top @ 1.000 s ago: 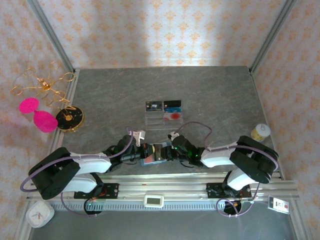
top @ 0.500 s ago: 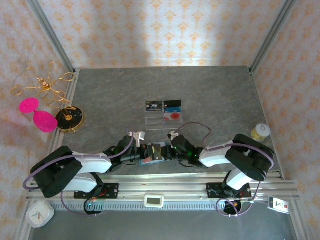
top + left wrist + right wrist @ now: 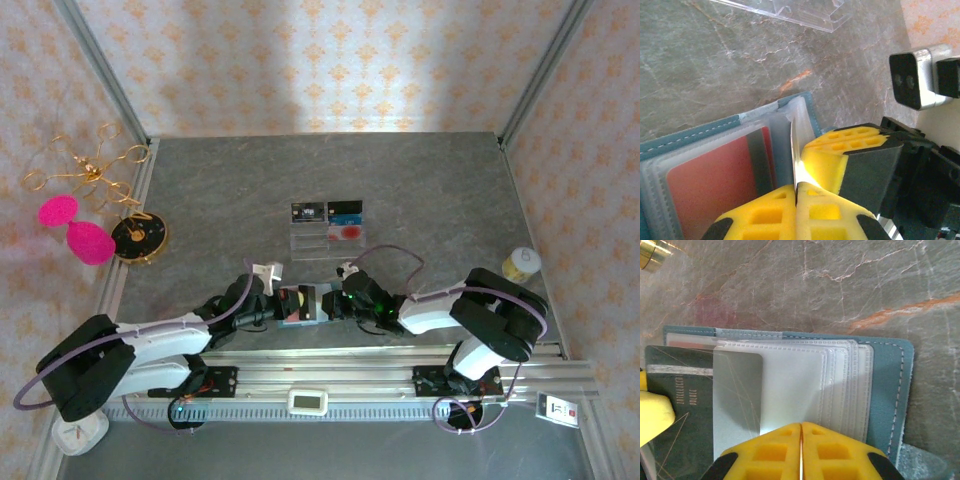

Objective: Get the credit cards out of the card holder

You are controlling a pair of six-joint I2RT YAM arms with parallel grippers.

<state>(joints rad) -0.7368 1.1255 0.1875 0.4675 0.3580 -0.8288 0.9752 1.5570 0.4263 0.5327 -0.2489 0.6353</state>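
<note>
Seemingly mid-pull, the right gripper (image 3: pixel 801 429) pinches shut on a clear pocket (image 3: pixel 790 385) of the card holder (image 3: pixel 890 385) just ahead, the left gripper (image 3: pixel 796 189) clamps a thin sheet (image 3: pixel 793 150), and the dark card (image 3: pixel 680 405) left of the right jaws wants sliding free.

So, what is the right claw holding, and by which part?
The right claw pinches a clear pocket of the card holder, at that pocket's edge.
</note>
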